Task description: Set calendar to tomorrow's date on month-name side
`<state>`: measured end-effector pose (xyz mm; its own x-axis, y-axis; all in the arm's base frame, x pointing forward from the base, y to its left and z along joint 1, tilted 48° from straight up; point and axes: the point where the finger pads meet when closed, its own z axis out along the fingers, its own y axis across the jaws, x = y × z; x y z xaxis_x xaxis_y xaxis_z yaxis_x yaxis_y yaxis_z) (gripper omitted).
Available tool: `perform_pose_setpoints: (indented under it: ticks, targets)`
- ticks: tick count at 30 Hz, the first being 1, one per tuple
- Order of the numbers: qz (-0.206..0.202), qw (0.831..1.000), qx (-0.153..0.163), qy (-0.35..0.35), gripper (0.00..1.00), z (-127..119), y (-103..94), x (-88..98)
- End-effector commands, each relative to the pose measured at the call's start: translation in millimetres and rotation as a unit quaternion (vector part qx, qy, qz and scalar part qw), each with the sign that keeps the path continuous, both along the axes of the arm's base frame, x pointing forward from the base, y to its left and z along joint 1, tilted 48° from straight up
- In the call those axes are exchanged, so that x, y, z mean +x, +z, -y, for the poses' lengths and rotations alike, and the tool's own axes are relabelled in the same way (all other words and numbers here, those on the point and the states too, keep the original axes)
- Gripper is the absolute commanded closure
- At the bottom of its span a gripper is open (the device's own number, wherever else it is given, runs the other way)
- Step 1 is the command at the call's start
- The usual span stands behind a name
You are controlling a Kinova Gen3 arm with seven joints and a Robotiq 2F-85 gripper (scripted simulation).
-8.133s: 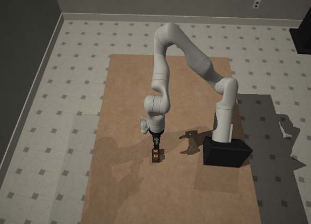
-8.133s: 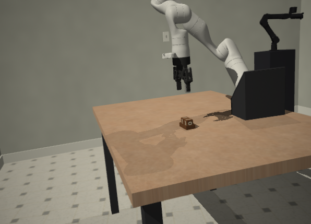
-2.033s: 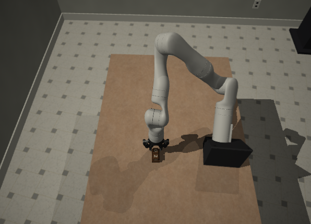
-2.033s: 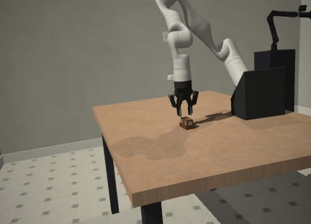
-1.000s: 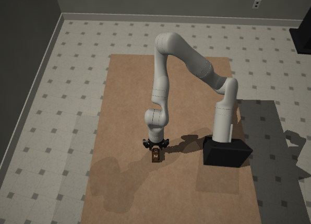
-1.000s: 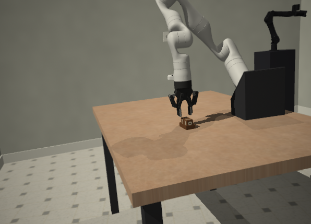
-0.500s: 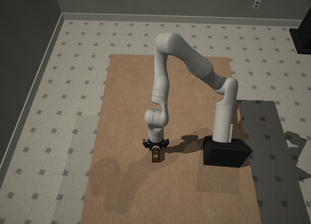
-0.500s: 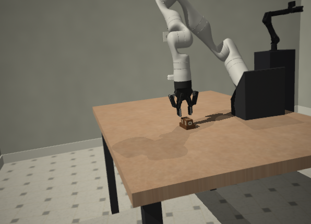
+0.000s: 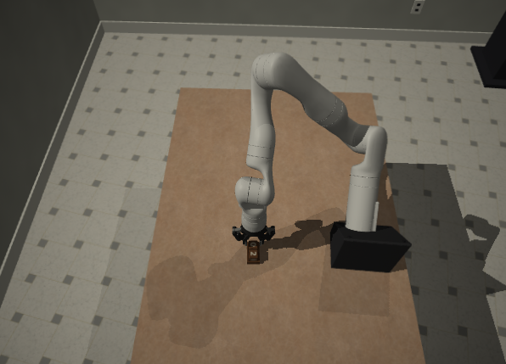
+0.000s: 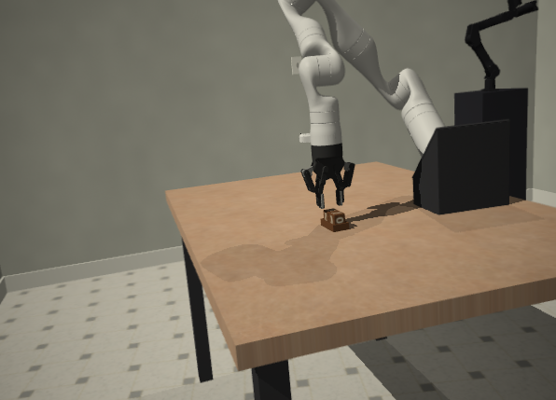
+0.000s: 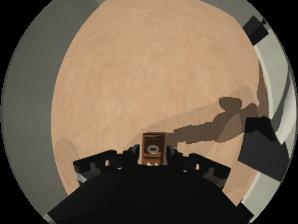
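The small brown tray stands flat on the table. Two brown cubes with pale digits sit in it in a row. The far cube has a 0 on top. The near cube has what looks like a 2 on top, seemingly turned sideways, and a 0 on its end face. Marks on the long side are too small to read surely. My gripper is partly open and empty, its fingertips just above the cubes. It partly hides the far cube from above.
The arm's black base block stands on the table, right of the tray. A second black stand with a dark arm is beyond the table. Arm shadows cross the tray's surroundings.
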<state>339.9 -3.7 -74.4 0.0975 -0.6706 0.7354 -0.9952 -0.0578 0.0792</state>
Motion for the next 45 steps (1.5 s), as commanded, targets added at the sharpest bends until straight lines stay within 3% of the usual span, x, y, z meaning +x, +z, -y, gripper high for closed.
perform_pose_setpoints:
  ticks: [1, 26, 45]
  targets:
    - [0.0, 1.0, 0.001, 0.001, 0.54, -0.8, 0.2, 0.4]
    - [0.0, 1.0, 0.001, 0.001, 0.54, 0.0, -0.5, 0.4]
    - [0.0, 1.0, 0.001, 0.001, 0.54, 17.7, -16.7, 0.2]
